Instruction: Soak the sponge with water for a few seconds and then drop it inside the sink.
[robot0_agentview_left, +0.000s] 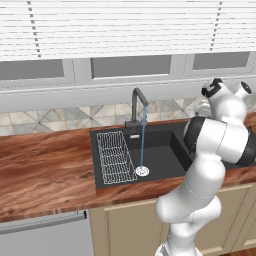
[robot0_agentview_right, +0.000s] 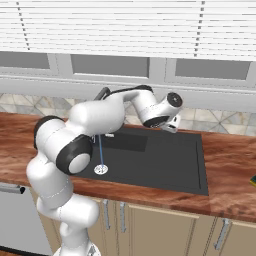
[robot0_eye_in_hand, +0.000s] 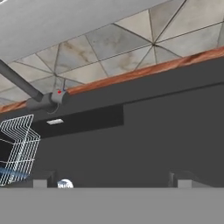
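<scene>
Kitchen wall of white blinds and patterned tile backsplash across the upper frames; a wood-grain counter (robot0_agentview_left: 45, 170) runs the full width below. The sink (robot0_agentview_left: 160, 150) sits at centre of the left base view, black, with the wire rack (robot0_agentview_left: 114, 157) along its left side and the faucet (robot0_agentview_left: 137, 102) at its back edge. The water (robot0_agentview_left: 142, 140) is running, a thin blue line falling to the drain (robot0_agentview_left: 142, 171).

The gripper (robot0_agentview_right: 172, 125) hangs over the back right part of the basin in the right base view. In the hand view its fingertips (robot0_eye_in_hand: 40, 183) stand far apart at the bottom edge, with nothing between them.

We place the sponge (robot0_agentview_right: 253, 180) at the far right edge of the right base view, on the counter: a small yellow sliver, mostly cut off by the frame, well apart from the hand.

Our judgement: the pickup is not yet done. We would swing right, away from the basin, descend squarely over the block with jaws kept wide, and close across its short sides. Grip firmly but low; a soft block may squash and slip.
</scene>
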